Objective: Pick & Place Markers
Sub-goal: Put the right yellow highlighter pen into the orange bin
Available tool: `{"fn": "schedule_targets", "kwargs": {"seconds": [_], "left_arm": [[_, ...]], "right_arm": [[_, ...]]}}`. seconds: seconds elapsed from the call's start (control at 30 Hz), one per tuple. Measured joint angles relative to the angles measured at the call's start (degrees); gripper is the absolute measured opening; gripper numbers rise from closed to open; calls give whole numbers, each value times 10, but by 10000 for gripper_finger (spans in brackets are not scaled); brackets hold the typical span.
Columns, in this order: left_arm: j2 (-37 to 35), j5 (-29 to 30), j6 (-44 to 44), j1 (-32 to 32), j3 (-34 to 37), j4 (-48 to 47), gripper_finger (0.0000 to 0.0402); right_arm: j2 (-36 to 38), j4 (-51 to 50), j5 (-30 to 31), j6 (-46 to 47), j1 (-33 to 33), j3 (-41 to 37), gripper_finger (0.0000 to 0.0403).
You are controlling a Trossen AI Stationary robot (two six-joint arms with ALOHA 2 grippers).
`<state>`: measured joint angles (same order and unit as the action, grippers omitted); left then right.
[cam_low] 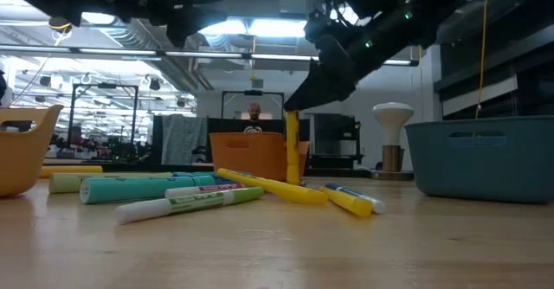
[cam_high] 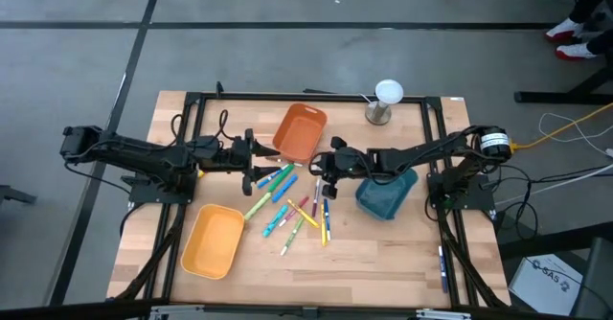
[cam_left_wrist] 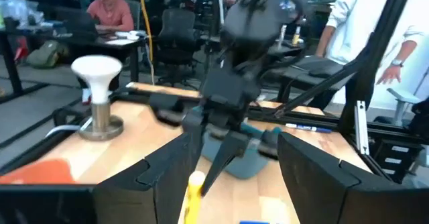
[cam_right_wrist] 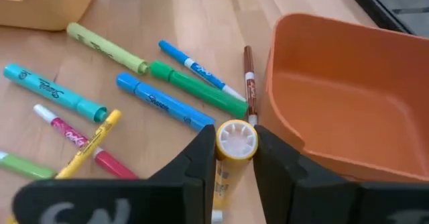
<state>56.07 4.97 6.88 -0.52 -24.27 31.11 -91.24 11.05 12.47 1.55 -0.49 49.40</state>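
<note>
1. The right gripper (cam_right_wrist: 234, 158) has its two fingers squeezed on a yellow marker (cam_right_wrist: 234, 143). The marker stands almost straight up between them, and its round end faces the wrist camera.
2. In the low view this yellow marker (cam_low: 293, 146) hangs down from the gripper, in front of the orange bin (cam_low: 251, 155). I cannot tell if its tip touches the table.
3. The held marker is just beside the orange bin (cam_right_wrist: 348, 103), close to its near wall, not inside it.
4. A thin brown pencil-like stick (cam_right_wrist: 249, 83) lies right along that bin's wall.
5. The other markers (cam_high: 292, 205) lie loose on the wooden table (cam_high: 383, 262), spread out from the orange bin toward the yellow bin (cam_high: 215, 241). A dark green marker (cam_right_wrist: 198, 88) and a blue marker (cam_right_wrist: 164, 101) are the nearest to the held one.
6. The left gripper (cam_high: 257, 152) waits just beside the orange bin, on the far side from the right gripper, with its fingers (cam_left_wrist: 167, 167) wide apart and nothing in them.
7. A blue-green bin (cam_high: 386, 195) sits under the right arm, away from the orange bin.
8. The table past the markers, toward the near edge, is bare wood.
</note>
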Motion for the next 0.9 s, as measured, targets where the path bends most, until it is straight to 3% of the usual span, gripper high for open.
{"fn": "schedule_targets", "kwargs": {"seconds": [0.27, 0.9], "left_arm": [[20, 1, -12, 5, -31, -6, 214], [23, 16, -11, 5, -32, -19, 214]], "right_arm": [[2, 80, 2, 31, -5, -54, 78], [-35, 74, -34, 58, -17, -54, 78]]}}
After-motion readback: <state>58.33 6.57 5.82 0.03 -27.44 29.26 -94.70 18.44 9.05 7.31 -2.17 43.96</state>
